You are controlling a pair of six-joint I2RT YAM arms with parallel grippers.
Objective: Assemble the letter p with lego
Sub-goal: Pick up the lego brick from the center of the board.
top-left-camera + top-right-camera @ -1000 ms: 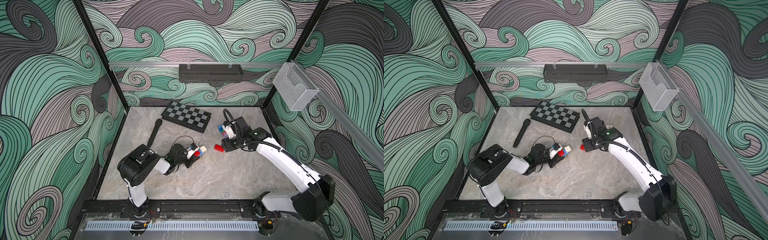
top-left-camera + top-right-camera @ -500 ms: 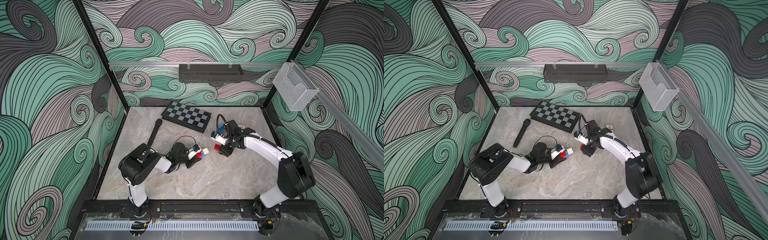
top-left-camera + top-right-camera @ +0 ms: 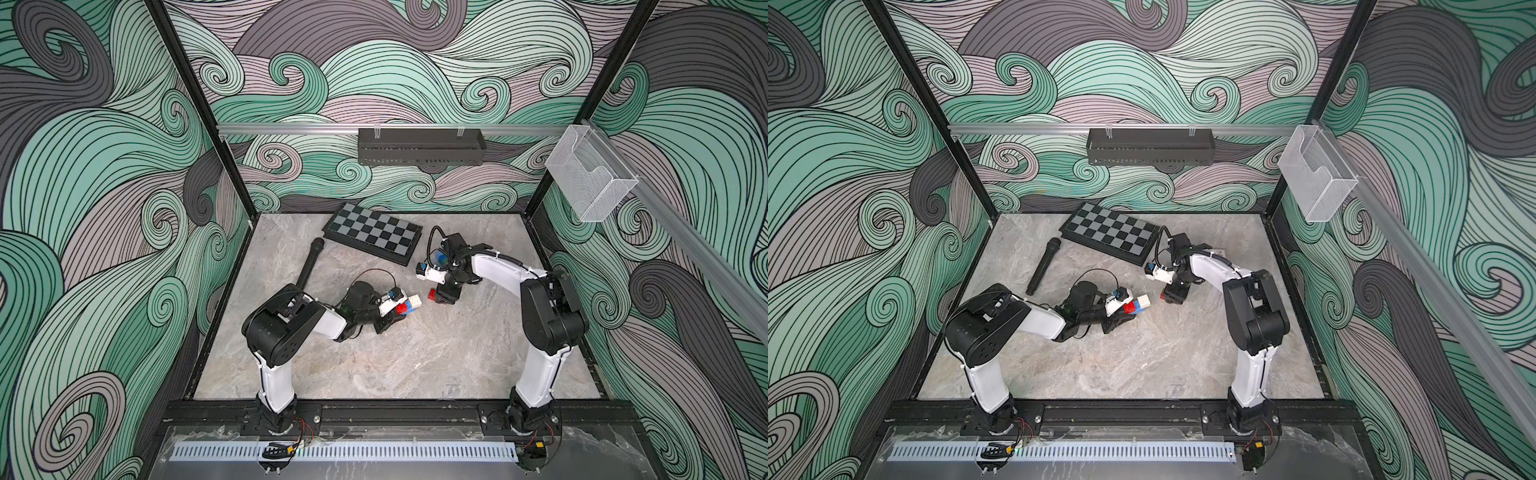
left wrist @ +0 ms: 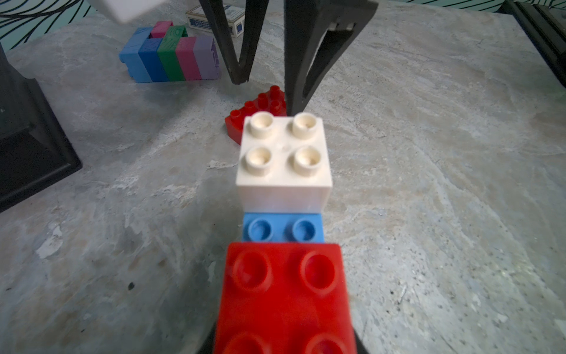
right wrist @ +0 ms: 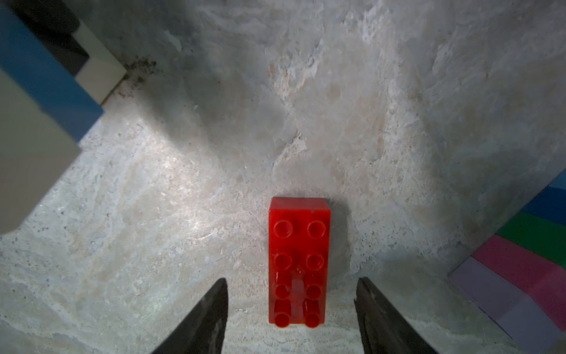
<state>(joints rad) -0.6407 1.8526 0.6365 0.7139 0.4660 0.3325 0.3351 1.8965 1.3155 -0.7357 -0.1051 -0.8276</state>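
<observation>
My left gripper [image 3: 394, 316] is shut on a lego stack [image 3: 408, 306] of a red, a blue and a cream brick, held low over the table. In the left wrist view the red brick [image 4: 284, 294] fills the space between the jaws, with the cream brick [image 4: 283, 162] at the far end. A loose red oblong brick [image 5: 298, 254] lies flat on the table, studs up. My right gripper [image 5: 291, 280] stands open straddling its near end, apart from it on both sides. A joined row of blue, green, pink and lilac bricks [image 4: 171, 58] lies just behind.
A checkered board [image 3: 374, 233] lies at the back of the table, with a black microphone [image 3: 309, 266] to its left. A small white and blue box [image 4: 214, 21] sits behind the brick row. A wire basket [image 3: 590, 174] hangs on the right wall.
The right arm has folded in and its gripper has come down over the loose red brick, jaws still apart. The left gripper has stayed put with its stack.
</observation>
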